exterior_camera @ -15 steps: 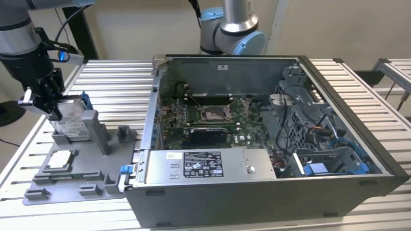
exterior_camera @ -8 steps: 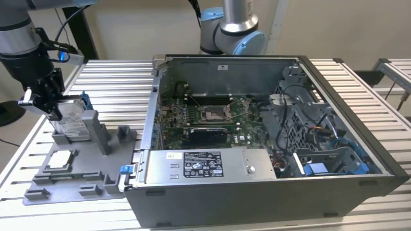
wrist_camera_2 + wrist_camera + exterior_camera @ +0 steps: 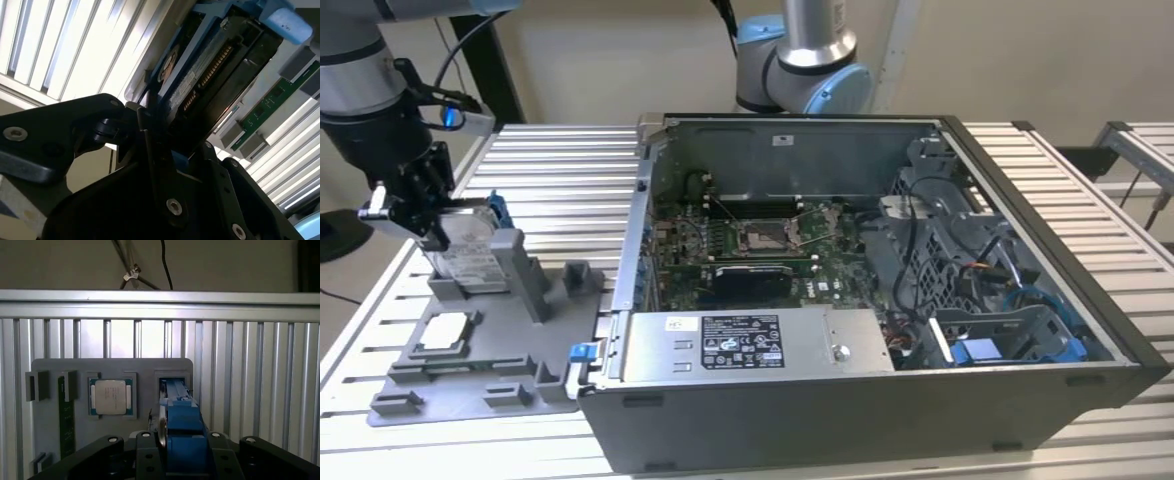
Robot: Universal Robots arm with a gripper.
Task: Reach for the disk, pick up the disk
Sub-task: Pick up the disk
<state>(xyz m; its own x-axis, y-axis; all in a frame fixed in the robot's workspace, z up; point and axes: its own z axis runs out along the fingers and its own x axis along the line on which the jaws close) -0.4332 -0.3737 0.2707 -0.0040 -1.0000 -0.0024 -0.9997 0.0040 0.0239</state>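
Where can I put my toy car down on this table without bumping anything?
The table is bare beyond the stand, alongside the case, and again past the case on the exterior view's right. Crowded: the stand, with the end effector at the disk, and inside the case.

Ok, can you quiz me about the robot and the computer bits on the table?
1. True or false: the disk lies flat inside the computer case.
2. Which thing is the gripper nearest to? A) the processor chip B) the disk C) the computer case
3. Fill in the gap: the plastic bracket on the disk is coloured ____.

Key
1. False. It stands on edge in the grey stand.
2. B
3. blue
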